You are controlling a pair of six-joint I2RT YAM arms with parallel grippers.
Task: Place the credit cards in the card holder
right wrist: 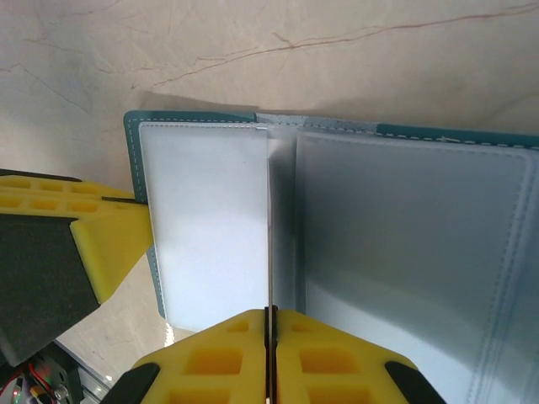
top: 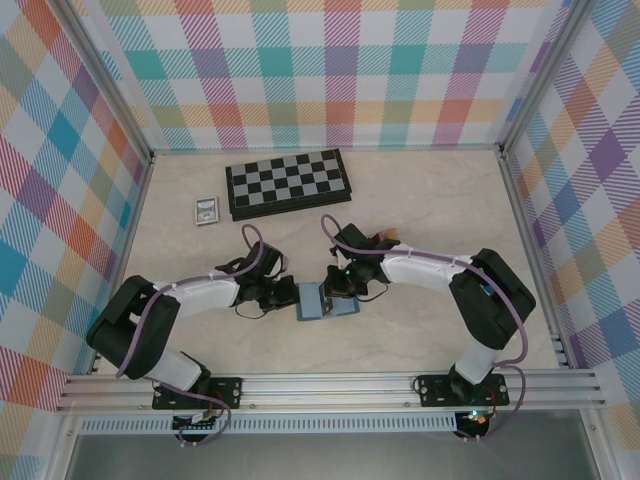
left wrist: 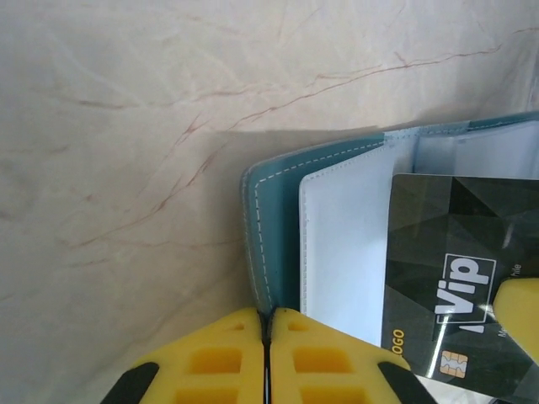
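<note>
Card holder lies open on the surface, approx mid-width and nearer the near edge than the far one, btwn the two grippers. Teal cover is down, pale clear sleeves face up.

Left gripper: yellow fingers pressed together, no gap. The stitched teal cover edge runs into the seam btwn them, so it's pinching the holder at its left edge. In the right wrist view one of its fingers sits against that same edge.

Right gripper: fingers also pressed together, clamped on sth thin seen edge-on, which runs from the seam up along the holder's fold. The left wrist view shows it face-on: black VIP card, gold chip at a lower corner, standing over the white sleeve w/ a bit of yellow finger on its right side. So the right gripper pinches the card. Card's far end is at the fold; can't tell if it's inside a slot.

Chessboard lies flat by the far edge, slightly left of centre. Small silver-grey framed rectangle sits just beside its left end, not touching. Both are well apart from the holder.
</note>
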